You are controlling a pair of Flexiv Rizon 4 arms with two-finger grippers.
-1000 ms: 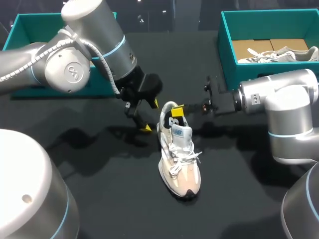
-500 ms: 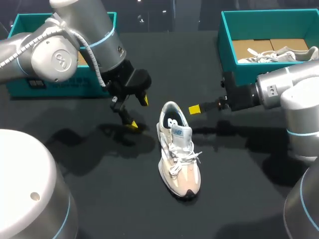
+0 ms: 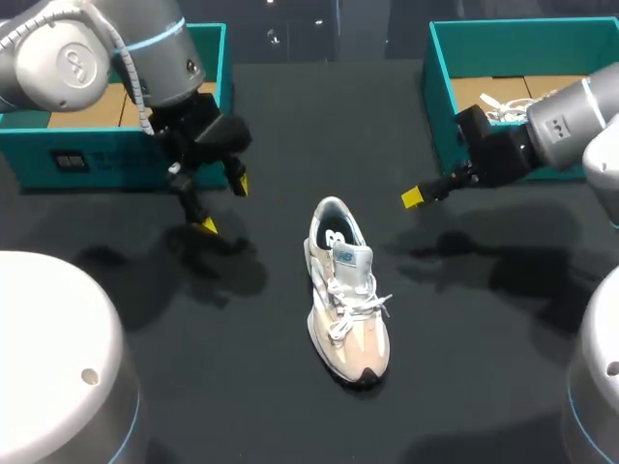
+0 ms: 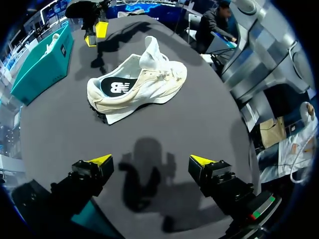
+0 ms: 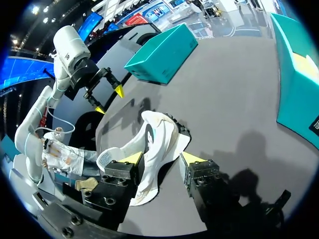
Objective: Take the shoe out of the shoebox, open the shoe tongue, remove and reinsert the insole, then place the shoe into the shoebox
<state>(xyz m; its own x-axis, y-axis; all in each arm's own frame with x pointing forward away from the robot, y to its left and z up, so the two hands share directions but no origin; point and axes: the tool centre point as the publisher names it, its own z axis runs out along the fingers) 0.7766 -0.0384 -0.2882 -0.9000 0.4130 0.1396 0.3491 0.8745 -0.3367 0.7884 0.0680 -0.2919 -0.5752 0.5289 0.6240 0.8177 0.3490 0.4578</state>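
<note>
A white and beige sneaker (image 3: pixel 345 295) stands upright mid-table, toe toward the front edge, laces tied, its dark insole (image 4: pixel 115 88) lying inside. My left gripper (image 3: pixel 222 204) hangs open to the sneaker's left, near the left teal shoebox (image 3: pixel 97 159), with nothing between its fingers; in its own wrist view (image 4: pixel 152 160) the sneaker (image 4: pixel 139 84) lies well ahead. Right of the heel, my right gripper (image 3: pixel 414 197) hovers clear of the shoe. Its fingers (image 5: pixel 130 159) stand apart and empty, with the sneaker (image 5: pixel 158 130) ahead of them.
A second teal shoebox (image 3: pixel 443 101) stands at the back right and holds another pale shoe (image 3: pixel 542 106). Dark bare tabletop surrounds the sneaker on all sides.
Both grippers have drawn away from the sneaker's heel: the left one back and to the left toward its box, the right one to the right toward the other box. The sneaker has stayed put.
</note>
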